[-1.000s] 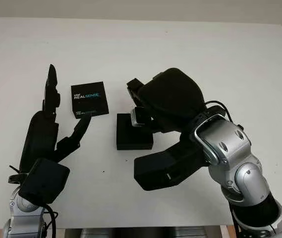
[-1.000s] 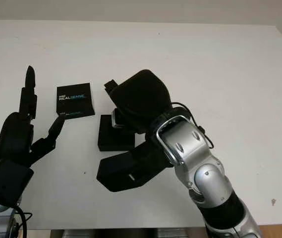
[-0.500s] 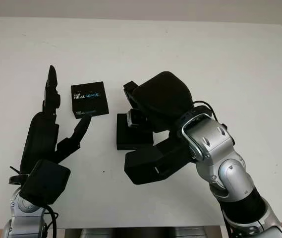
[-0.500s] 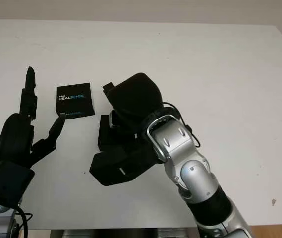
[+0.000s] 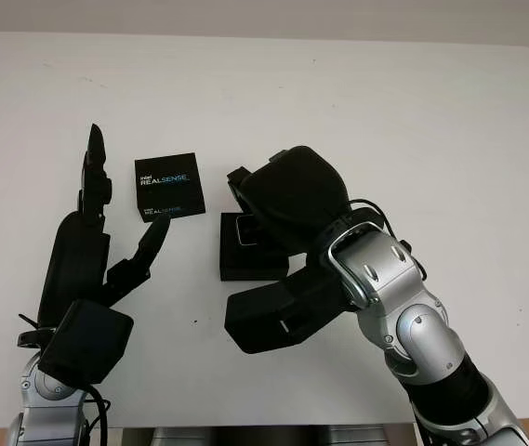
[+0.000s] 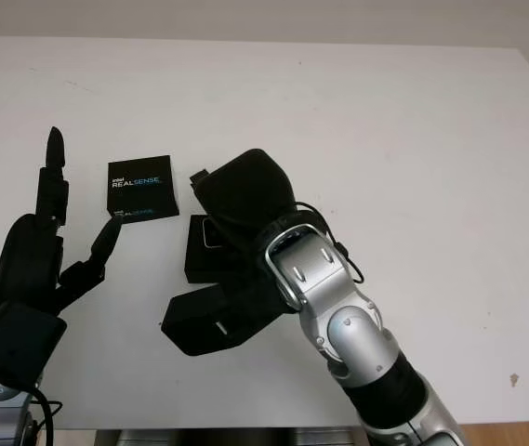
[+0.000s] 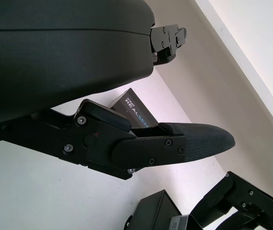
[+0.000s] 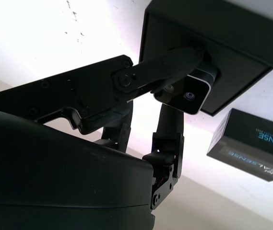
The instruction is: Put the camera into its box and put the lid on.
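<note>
A small silver camera (image 8: 190,94) is pinched in the fingers of my right hand (image 5: 273,209), which is shut on it. The hand holds it right over the open black box (image 5: 245,263) at the middle of the table; I cannot tell whether the camera touches the box floor. The black lid (image 5: 168,186), printed "intel REALSENSE", lies flat just left of the box. My left hand (image 5: 125,209) stands open and upright beside the lid's left side, holding nothing.
The white table (image 5: 413,130) stretches far back and to the right of the box. Its front edge runs close below both arms. The lid and the box sit only a narrow gap apart.
My right hand has moved left and down with the camera, bringing it from above the box's right side onto the box. The left hand, lid and box have stayed put.
</note>
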Controlling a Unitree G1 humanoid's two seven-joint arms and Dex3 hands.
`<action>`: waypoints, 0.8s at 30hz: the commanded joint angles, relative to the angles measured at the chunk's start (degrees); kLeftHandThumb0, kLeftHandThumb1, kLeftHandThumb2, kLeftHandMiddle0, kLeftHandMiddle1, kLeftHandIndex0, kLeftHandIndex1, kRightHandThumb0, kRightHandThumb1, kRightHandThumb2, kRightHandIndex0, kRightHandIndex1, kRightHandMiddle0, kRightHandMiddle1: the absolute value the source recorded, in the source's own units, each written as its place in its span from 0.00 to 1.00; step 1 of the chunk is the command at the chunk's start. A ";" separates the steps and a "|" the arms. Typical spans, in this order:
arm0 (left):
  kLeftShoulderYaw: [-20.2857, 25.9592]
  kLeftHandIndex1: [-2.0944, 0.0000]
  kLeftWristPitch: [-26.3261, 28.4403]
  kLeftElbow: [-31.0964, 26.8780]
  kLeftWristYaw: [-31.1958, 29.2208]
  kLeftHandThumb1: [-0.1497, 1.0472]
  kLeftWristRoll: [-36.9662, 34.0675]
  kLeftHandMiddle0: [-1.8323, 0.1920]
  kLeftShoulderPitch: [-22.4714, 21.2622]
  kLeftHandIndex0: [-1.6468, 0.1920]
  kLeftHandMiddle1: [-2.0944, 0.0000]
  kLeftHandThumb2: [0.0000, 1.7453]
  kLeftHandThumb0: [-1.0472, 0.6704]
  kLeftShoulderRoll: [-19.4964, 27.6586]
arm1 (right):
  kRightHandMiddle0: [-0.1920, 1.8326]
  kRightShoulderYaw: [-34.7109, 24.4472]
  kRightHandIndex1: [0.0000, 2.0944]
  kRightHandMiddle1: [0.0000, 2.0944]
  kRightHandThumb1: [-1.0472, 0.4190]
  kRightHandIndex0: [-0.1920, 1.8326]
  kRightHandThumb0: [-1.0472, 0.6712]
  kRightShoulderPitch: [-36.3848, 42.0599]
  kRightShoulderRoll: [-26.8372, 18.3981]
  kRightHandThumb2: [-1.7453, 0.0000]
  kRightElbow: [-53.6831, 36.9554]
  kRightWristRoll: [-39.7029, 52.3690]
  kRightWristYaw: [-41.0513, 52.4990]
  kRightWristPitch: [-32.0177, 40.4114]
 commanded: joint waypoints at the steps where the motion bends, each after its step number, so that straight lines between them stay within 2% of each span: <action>1: -0.22 1.00 -0.41 -0.19 0.21 1.00 -0.05 1.00 0.22 1.00 1.00 0.31 0.11 -0.07 | 0.28 0.45 0.50 0.68 0.01 0.28 0.29 -0.34 -1.26 0.97 -1.20 -1.03 2.94 -0.93; 9: -0.35 1.00 -0.41 -0.46 0.11 1.00 -0.01 1.00 0.32 1.00 1.00 0.31 0.12 -0.11 | 0.31 0.66 0.41 0.61 0.03 0.32 0.30 0.03 -2.94 0.97 -2.53 -1.49 3.54 -4.31; 18: -0.27 1.00 -0.43 -0.57 0.21 1.00 0.30 1.00 0.94 1.00 1.00 0.31 0.12 -0.03 | 0.30 0.79 0.38 0.60 0.02 0.32 0.28 0.32 -3.33 0.97 -2.45 -2.12 3.38 -5.25; 20: -0.20 1.00 -0.25 -0.64 0.18 1.00 0.38 1.00 1.02 1.00 1.00 0.31 0.12 0.00 | 0.22 0.54 0.28 0.57 0.01 0.29 0.27 0.53 -3.24 0.96 -3.12 -2.20 3.98 -5.02; 22: -0.13 1.00 -0.33 -0.61 0.11 1.00 0.26 1.00 1.07 1.00 1.00 0.31 0.12 0.02 | 0.15 -0.16 0.17 0.47 0.00 0.26 0.27 1.32 -2.77 0.91 -3.98 -2.21 2.83 -4.27; 24: -0.09 1.00 -0.26 -0.63 0.09 1.00 0.10 1.00 1.11 1.00 1.00 0.31 0.12 -0.07 | 0.15 -1.18 0.10 0.36 0.00 0.24 0.23 2.07 -2.37 0.89 -4.87 -1.74 1.18 -3.68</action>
